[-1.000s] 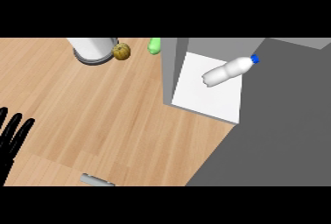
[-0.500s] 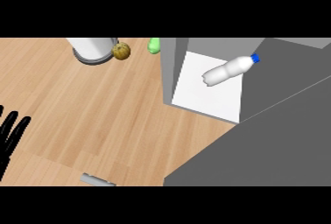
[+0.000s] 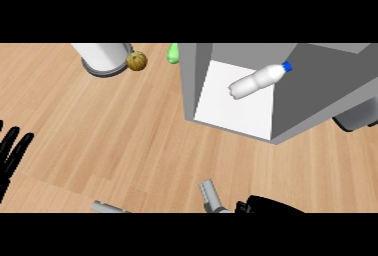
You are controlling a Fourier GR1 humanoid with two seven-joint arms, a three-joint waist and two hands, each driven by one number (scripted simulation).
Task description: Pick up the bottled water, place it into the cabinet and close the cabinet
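Wood-grain counter fills most of the head view, planks running diagonally. Grey cabinet sits at upper right, open, white floor panel inside; its grey side wall spans the right side and ends at a corner near the counter's middle right. Bottled water lies on its side inside the cabinet on the white floor, blue cap pointing up-right, near the back grey wall, nothing touching it. White cylinder on a grey base stands at the top edge, well left of the cabinet; a small brown round object sits touching or just beside its right side. Green object is just beside the cabinet's left outer wall, partly hidden by it. Dark grey rounded shape shows at the right edge beyond the right side wall; can't tell what it is. Left hand at the left edge, fingers straight and spread, pointing up, holding nothing. Right hand only partly in view at the bottom edge, black mass next to a grey forearm piece; finger state can't tell.
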